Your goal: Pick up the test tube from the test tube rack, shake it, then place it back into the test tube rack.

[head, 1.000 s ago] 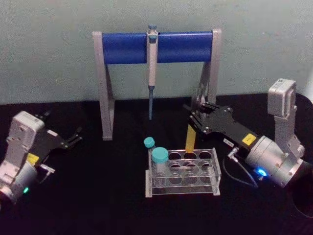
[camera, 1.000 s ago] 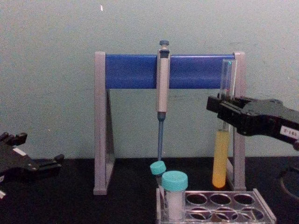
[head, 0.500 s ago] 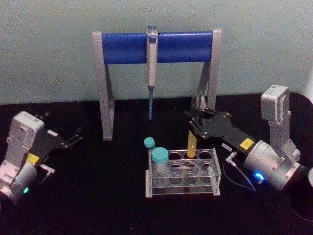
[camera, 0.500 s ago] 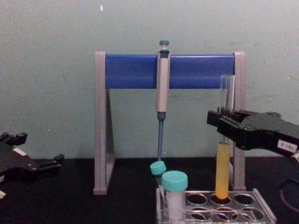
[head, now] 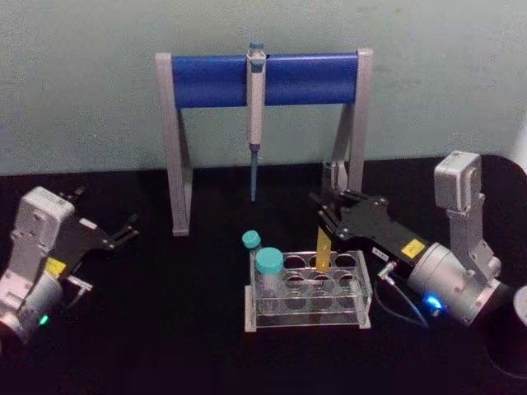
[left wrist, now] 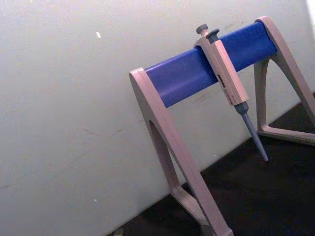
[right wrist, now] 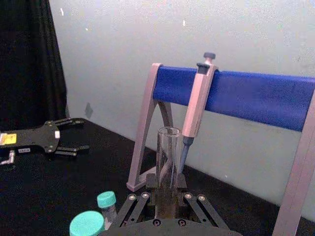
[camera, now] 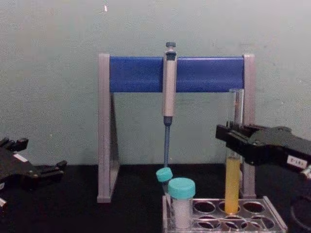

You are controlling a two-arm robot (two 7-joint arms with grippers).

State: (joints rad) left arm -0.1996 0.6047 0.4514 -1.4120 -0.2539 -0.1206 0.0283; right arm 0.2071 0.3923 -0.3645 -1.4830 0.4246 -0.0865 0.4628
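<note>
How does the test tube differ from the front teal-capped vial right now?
The test tube is tall, thin and capless; the front vial is short, wider and teal-capped. The tube holds yellow-orange liquid; the vial white content. The right gripper is shut on the tube; the vial stands free. Both stand upright in the test tube rack.

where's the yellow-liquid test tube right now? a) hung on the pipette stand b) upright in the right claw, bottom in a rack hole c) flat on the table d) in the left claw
b: the right claw is shut on the upright test tube, whose bottom sits in a back-row hole of the test tube rack; the left claw is parked far left.
</note>
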